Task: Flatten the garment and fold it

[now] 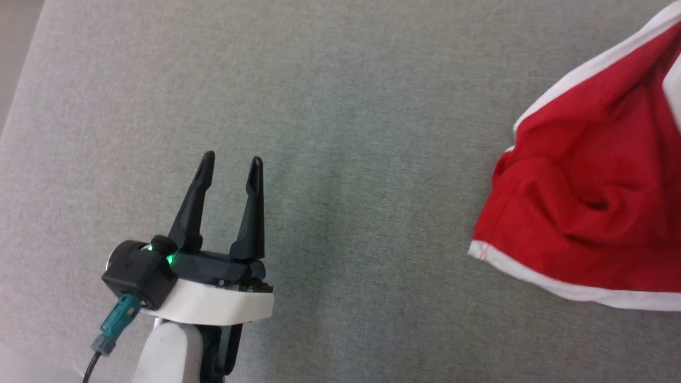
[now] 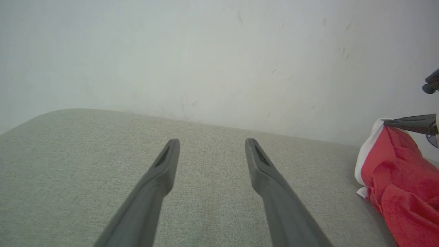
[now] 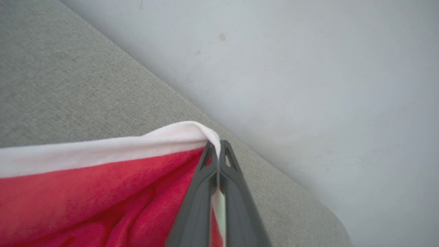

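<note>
Starting closest in, how does the left claw [image 1: 232, 158] stand?

Spread, with nothing between its two dark fingers. It sits low on the left of the head view, over bare grey fabric surface [image 1: 346, 106], with a green light glowing at its base.

And in its own wrist view?

The same: the left claw [image 2: 212, 142] is spread above the grey weave, fingertips apart and touching no cloth.

Where is the garment [image 1: 590, 175]?

Further right, well apart from that claw, cut off by the right edge of the head view. It is red, crumpled into soft folds, with white trim along its lower and upper edges. The left wrist view has the garment [image 2: 398, 178] bunched at its right edge, one white-edged corner raised.

What holds that corner?

The right claw [image 3: 218, 145]. Its fingers are pressed together, pinching the white trim band, which curls over the fingertips; a sliver of white shows between them. Red cloth [image 3: 85, 192] falls away to the left below.

Beyond that?

A pale, lightly scuffed wall [image 3: 308, 68] behind the grey surface's edge.
</note>
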{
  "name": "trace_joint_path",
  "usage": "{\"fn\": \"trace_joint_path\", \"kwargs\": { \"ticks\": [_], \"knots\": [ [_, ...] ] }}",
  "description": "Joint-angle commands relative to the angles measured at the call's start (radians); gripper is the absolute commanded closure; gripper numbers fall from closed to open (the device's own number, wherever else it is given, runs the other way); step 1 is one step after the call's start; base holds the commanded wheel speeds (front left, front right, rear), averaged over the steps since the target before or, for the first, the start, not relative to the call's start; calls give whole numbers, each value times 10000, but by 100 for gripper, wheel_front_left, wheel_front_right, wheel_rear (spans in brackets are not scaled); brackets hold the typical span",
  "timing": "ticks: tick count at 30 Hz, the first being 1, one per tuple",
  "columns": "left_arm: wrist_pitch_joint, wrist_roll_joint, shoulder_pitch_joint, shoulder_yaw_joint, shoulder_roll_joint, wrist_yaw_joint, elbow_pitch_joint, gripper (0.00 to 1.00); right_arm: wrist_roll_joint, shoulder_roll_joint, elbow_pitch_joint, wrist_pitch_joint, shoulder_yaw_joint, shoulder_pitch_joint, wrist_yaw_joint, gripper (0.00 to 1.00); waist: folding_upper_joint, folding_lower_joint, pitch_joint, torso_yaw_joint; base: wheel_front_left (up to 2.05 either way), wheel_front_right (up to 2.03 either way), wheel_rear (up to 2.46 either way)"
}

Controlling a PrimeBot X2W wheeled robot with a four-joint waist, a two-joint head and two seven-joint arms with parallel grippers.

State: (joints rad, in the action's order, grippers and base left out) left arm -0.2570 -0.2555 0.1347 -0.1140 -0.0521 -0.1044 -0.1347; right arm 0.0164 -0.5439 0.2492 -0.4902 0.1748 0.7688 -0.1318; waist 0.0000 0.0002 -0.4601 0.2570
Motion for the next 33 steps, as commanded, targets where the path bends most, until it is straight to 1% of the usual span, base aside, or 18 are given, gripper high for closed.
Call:
{"fn": "trace_joint_path", "kwargs": {
  "ticks": [1, 4, 6, 7, 8, 9, 13, 16, 21, 23, 26, 31, 33],
  "knots": [
    [-47, -81, 201, -48, 18, 21, 19, 0, 147, -45, 184, 143, 29, 298, 11, 100, 0, -2, -371, 335, 0, 0, 0],
    [-47, -143, 359, -136, 18, 35, 43, 0, 496, -43, 604, 491, -2, 714, 11, 100, 0, -2, -575, 472, 0, 0, 0],
    [-47, -168, 451, -191, 18, 61, 69, 0, 666, 77, 928, 639, -51, 865, 11, 100, 0, -2, -653, 512, 0, 0, 0],
    [-47, -177, 487, -216, 18, 74, 89, 0, 745, 146, 1093, 717, -75, 914, 11, 72, 0, -2, -669, 517, 0, 0, 0],
    [-47, -185, 521, -232, 18, 88, 107, 0, 816, 210, 1257, 807, -80, 953, 11, 8, 0, -2, -675, 511, 0, 0, 0],
    [-47, -189, 546, -241, 18, 103, 126, 0, 845, 298, 1423, 865, -84, 974, 11, 0, 0, -2, -663, 490, 0, 0, 0],
    [-47, -134, 561, -234, 18, 116, 185, 0, 825, 576, 1947, 1168, -166, 1024, 11, 0, 0, -2, -434, 326, 0, 0, 0],
    [-47, -47, 489, -171, 18, 117, 205, 0, 749, 754, 2089, 1482, -370, 912, 11, 0, 0, -2, -106, 141, 0, 0, 0],
    [-47, 97, 172, 19, 18, 143, 210, 0, 524, 1411, 1710, 2213, -1509, 292, 11, 0, 0, -2, 635, -268, 0, 0, 0],
    [-47, 166, -25, 110, 18, 157, 209, 0, 458, 1737, 1284, 2496, -2010, -239, 11, 0, 0, -2, 955, -459, 0, 0, 0],
    [-47, 285, -362, 276, 18, 149, 171, 0, 395, 2289, 320, 2907, -2767, -1275, 11, 0, 0, -2, 1383, -742, 0, 0, 0],
    [-47, 449, -872, 553, 18, 75, -78, 0, 360, 3436, -2020, 3600, -3748, -3423, 11, 0, 0, -2, 1828, -1171, 0, 0, 0],
    [-47, 490, -1048, 639, 18, 34, -202, 0, 437, 3864, -2978, 4036, -3894, -4376, 11, 0, 0, -2, 1943, -1303, 0, 0, 0]
  ]
}}
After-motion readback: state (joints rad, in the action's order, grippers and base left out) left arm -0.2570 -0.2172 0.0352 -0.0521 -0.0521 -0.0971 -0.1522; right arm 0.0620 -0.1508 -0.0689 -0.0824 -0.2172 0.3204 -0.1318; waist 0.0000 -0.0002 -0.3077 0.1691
